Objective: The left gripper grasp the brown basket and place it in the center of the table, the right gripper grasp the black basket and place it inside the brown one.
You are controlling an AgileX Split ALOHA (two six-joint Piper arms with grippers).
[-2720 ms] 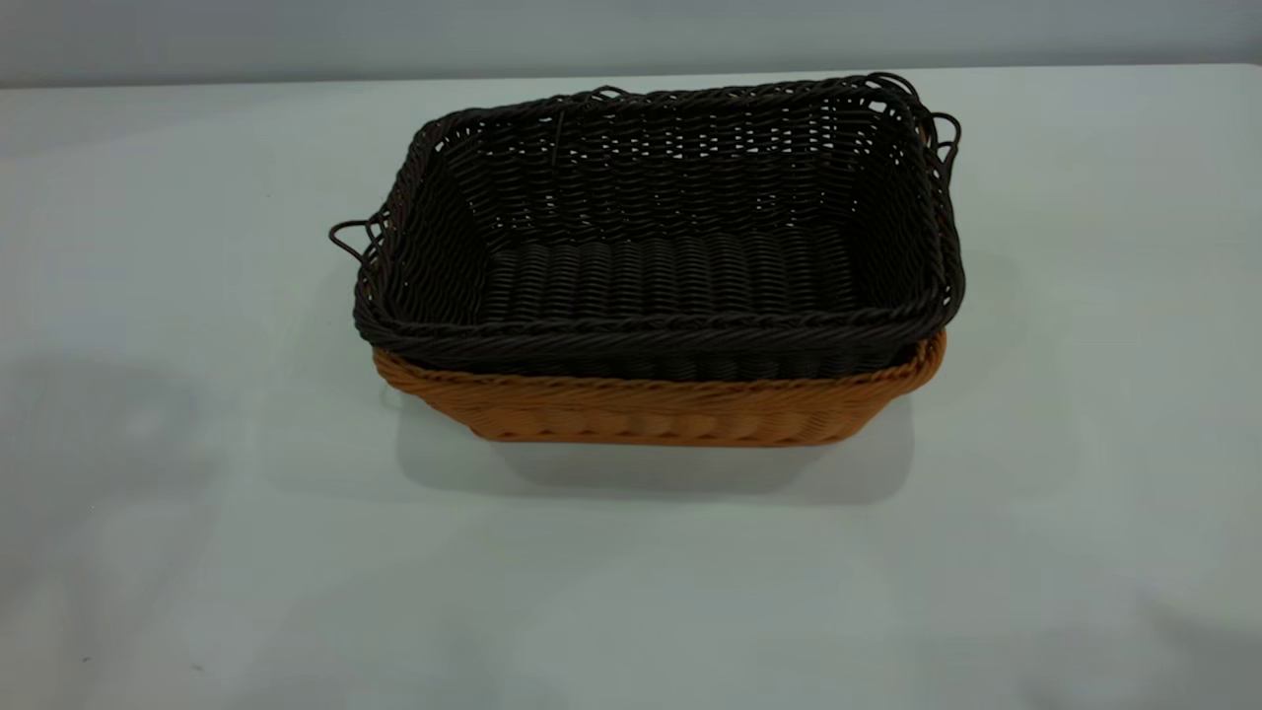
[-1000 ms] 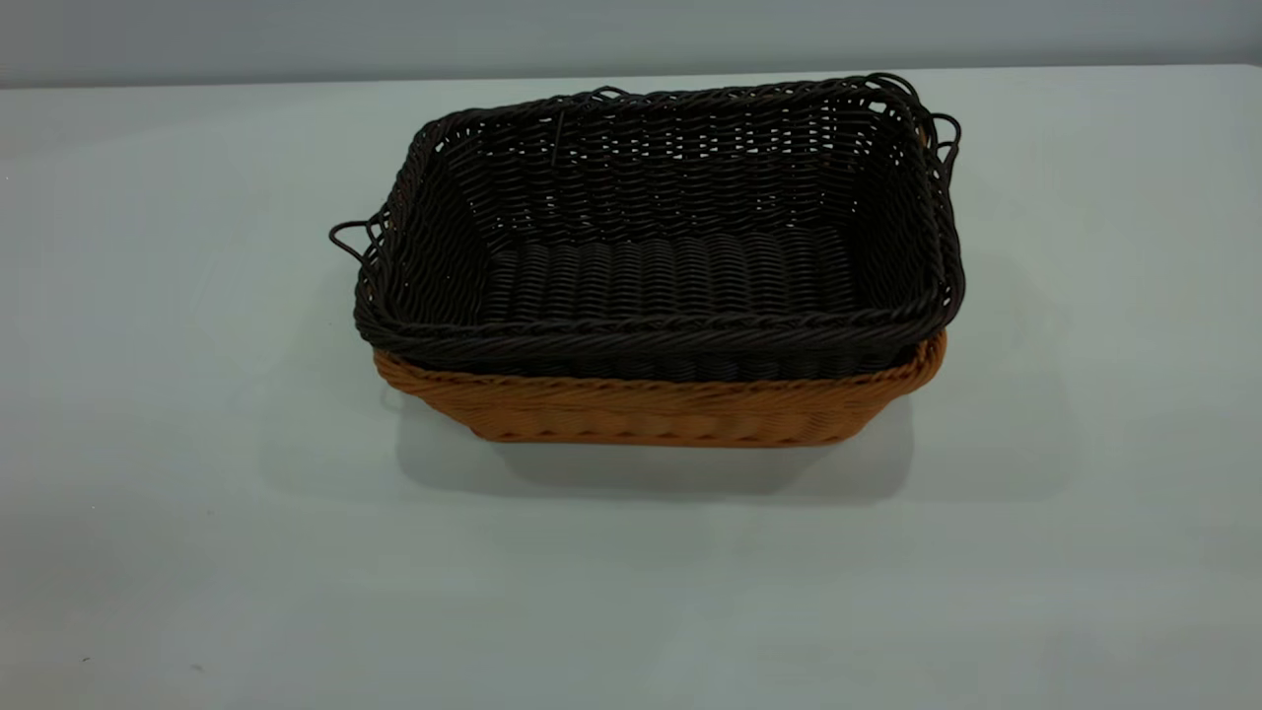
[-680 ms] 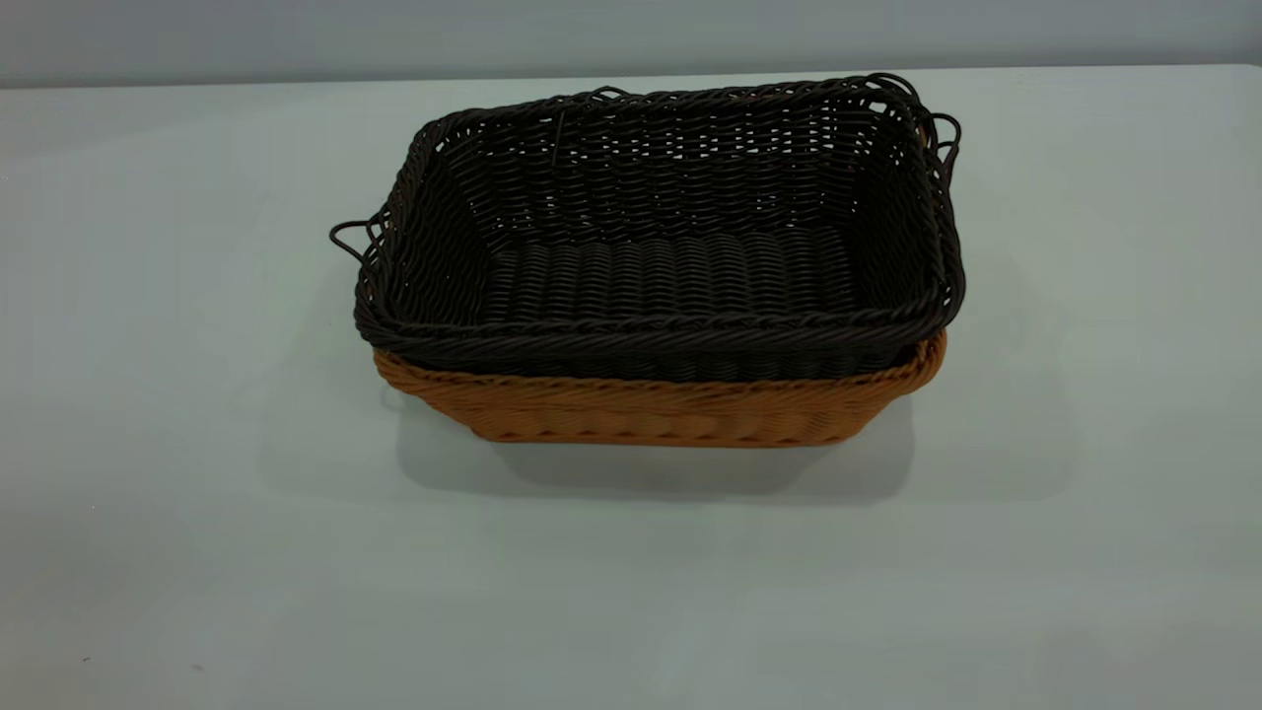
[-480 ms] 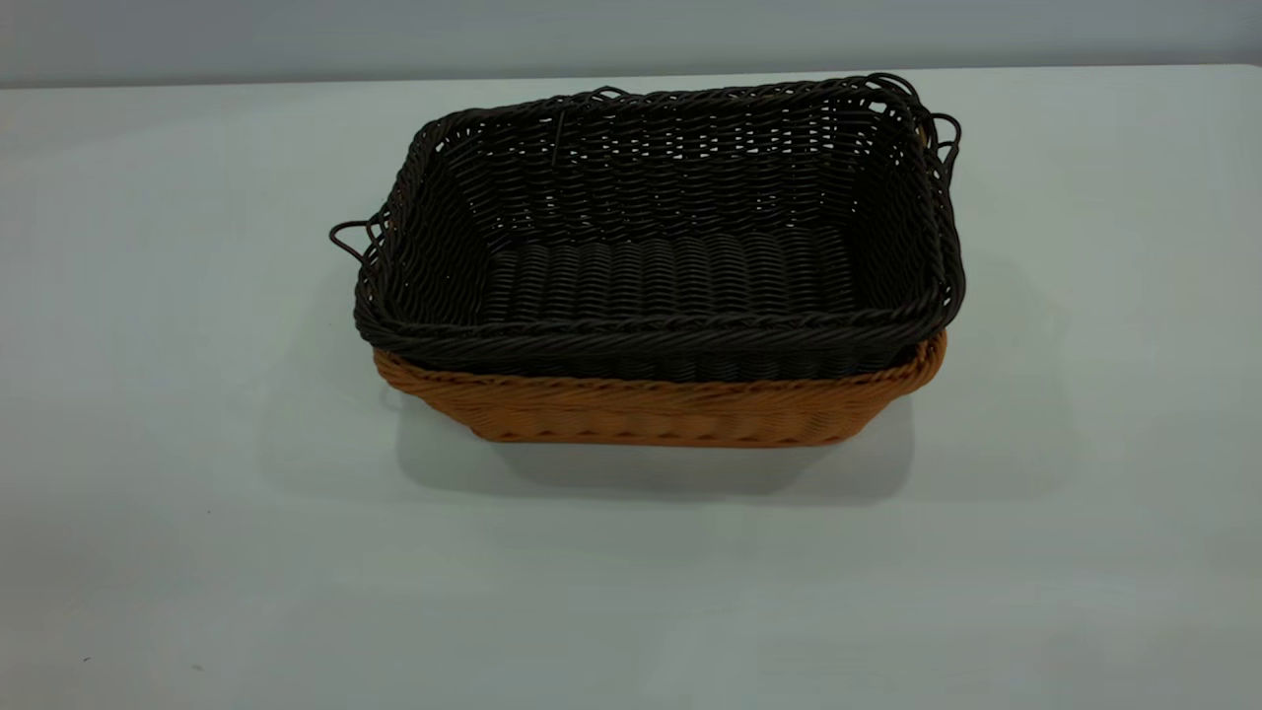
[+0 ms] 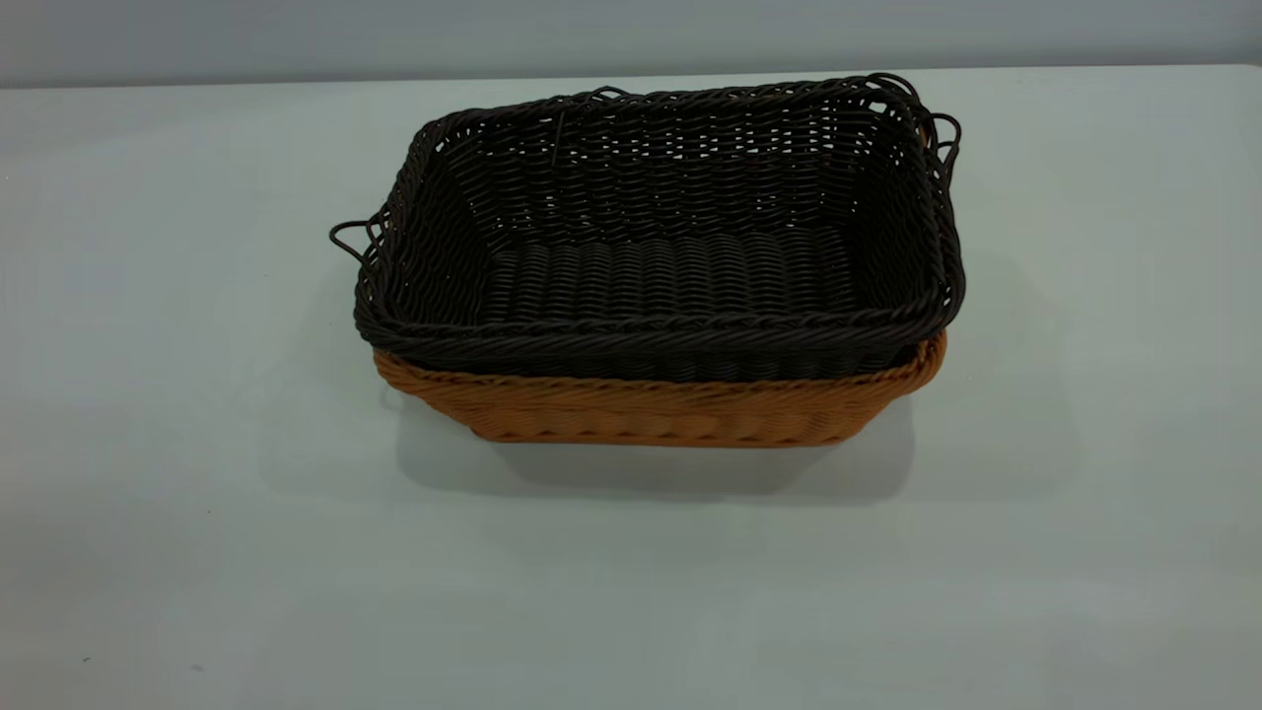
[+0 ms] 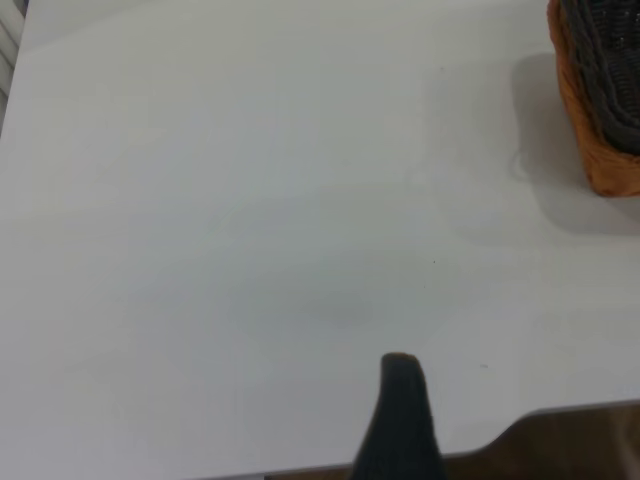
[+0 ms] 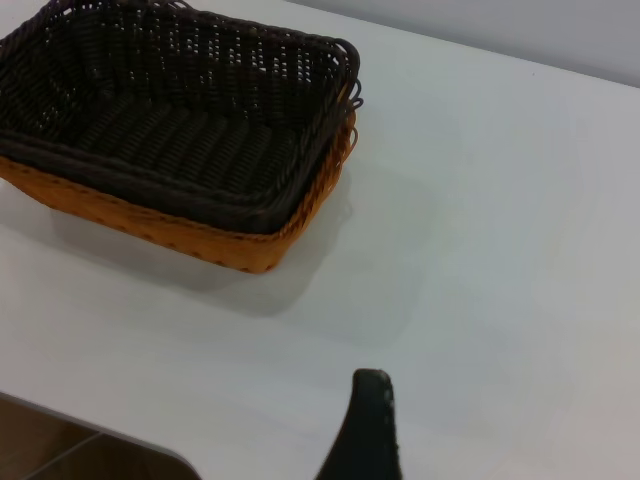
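The black basket [image 5: 661, 247] sits nested inside the brown basket [image 5: 661, 409] in the middle of the white table [image 5: 197, 552]. Only the brown rim and front wall show below the black one. Neither gripper shows in the exterior view. In the left wrist view my left gripper [image 6: 490, 400] hangs over bare table near its edge, far from the brown basket's end [image 6: 600, 130]; one black finger [image 6: 402, 410] shows. In the right wrist view my right gripper [image 7: 450, 410] is also off the nested baskets [image 7: 190, 150], with one finger [image 7: 368, 420] showing. Both hold nothing.
A grey wall runs behind the table's far edge [image 5: 631, 74]. The table's near edge, with dark floor below, shows in the left wrist view [image 6: 560, 440] and in the right wrist view [image 7: 70, 440]. Bare tabletop lies on all sides of the baskets.
The baskets have not moved. Faint shadows at the table's front left and front right corners have faded away.
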